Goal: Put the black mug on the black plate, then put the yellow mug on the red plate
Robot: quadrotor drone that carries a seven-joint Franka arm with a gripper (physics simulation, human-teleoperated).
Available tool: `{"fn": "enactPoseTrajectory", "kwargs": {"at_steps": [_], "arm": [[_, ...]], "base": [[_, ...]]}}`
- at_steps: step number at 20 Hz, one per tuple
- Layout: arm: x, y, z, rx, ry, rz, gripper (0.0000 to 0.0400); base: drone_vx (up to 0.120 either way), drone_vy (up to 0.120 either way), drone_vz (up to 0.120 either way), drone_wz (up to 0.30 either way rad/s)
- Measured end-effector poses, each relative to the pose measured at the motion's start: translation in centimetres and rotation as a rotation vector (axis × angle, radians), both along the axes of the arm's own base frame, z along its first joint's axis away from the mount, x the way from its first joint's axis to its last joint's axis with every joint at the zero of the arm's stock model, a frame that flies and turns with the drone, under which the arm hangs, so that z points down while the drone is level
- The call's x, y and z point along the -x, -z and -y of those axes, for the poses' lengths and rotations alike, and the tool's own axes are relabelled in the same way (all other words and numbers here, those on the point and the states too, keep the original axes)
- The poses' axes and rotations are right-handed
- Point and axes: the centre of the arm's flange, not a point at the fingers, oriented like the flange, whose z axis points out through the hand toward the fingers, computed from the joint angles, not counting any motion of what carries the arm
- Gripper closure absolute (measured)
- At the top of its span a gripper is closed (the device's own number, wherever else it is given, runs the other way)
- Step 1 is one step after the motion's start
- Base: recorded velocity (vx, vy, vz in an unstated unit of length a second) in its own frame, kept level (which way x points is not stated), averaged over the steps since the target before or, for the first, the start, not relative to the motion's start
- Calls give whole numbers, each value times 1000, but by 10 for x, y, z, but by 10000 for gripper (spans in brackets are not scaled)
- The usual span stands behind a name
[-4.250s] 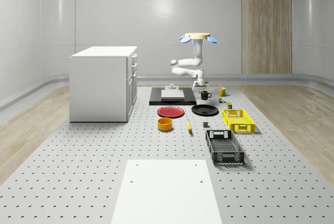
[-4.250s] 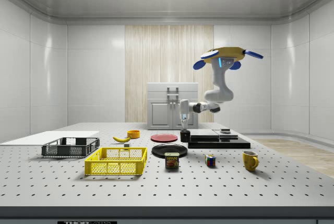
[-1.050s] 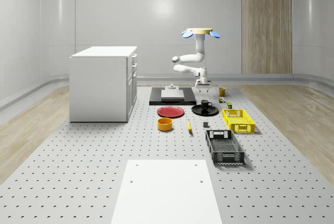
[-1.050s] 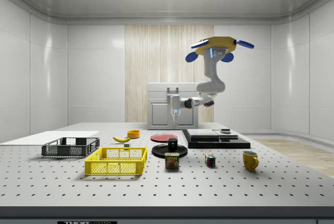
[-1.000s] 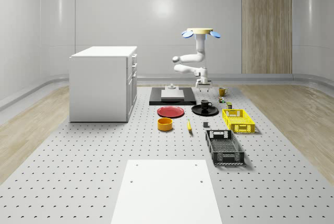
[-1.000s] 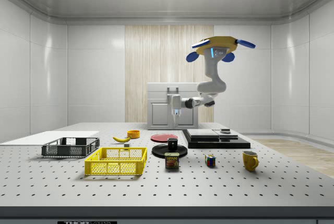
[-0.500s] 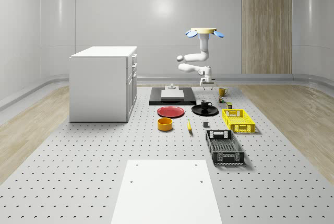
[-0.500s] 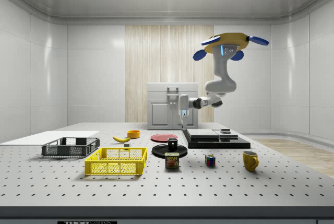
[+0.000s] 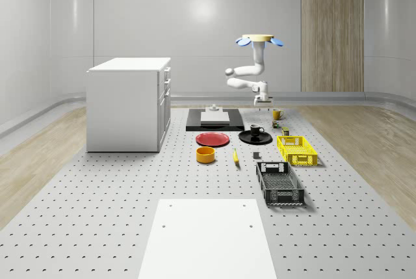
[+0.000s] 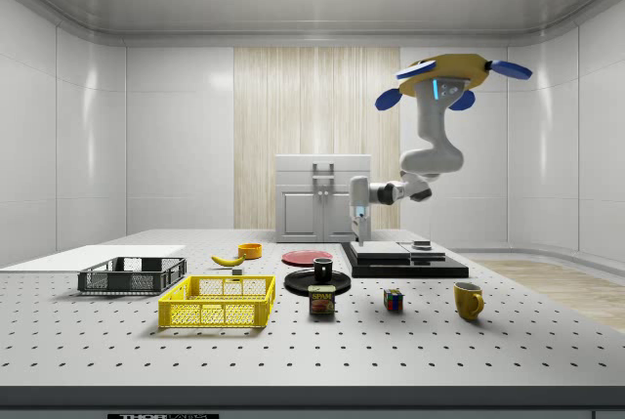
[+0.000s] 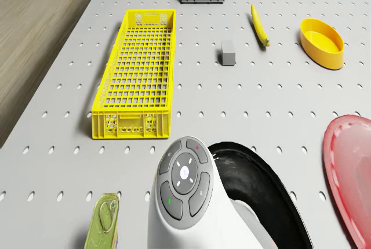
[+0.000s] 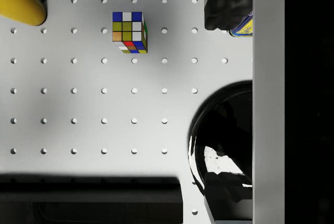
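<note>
The black mug [image 9: 256,129] [image 10: 322,268] stands upright on the black plate [image 9: 247,138] [image 10: 298,283] [image 11: 264,194] [image 12: 222,130]. The red plate [image 9: 213,139] [image 10: 308,257] [image 11: 351,168] lies bare beside it. The yellow mug [image 9: 277,114] [image 10: 469,300] [image 12: 18,2] stands on the table farther back, toward the whole-scene view's right. My drone [image 9: 260,39] [image 10: 454,75] hovers above the table's far end. Its gripper [image 9: 260,101] [image 10: 360,233] hangs open and empty, pointing down, between the black mug and the yellow mug, well above the table.
A black slab [image 9: 214,123] [image 10: 405,265] with a white block lies behind the plates. Nearby are a rubik's cube [image 10: 393,300] [image 12: 129,32], a spam can [image 10: 321,300] [image 11: 103,223], a yellow crate [image 9: 296,149] [image 11: 136,75], a black crate [image 9: 279,183], a banana [image 11: 259,25], a yellow bowl [image 9: 205,155] and a white cabinet [image 9: 129,103].
The black mug, earlier gripped behind the black plate, now stands on it. Over the last second the drone and open gripper moved off it toward the side view's right.
</note>
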Motion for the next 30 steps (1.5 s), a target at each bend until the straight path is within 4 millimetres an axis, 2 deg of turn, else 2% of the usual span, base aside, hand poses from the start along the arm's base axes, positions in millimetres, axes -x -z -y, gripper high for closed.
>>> {"fn": "enactPoseTrajectory", "kwargs": {"at_steps": [26,30], "arm": [[0,0,0,0,0,0,0],[0,0,0,0,0,0,0]], "base": [[-117,120,0,0],[-70,20,0,0]]}}
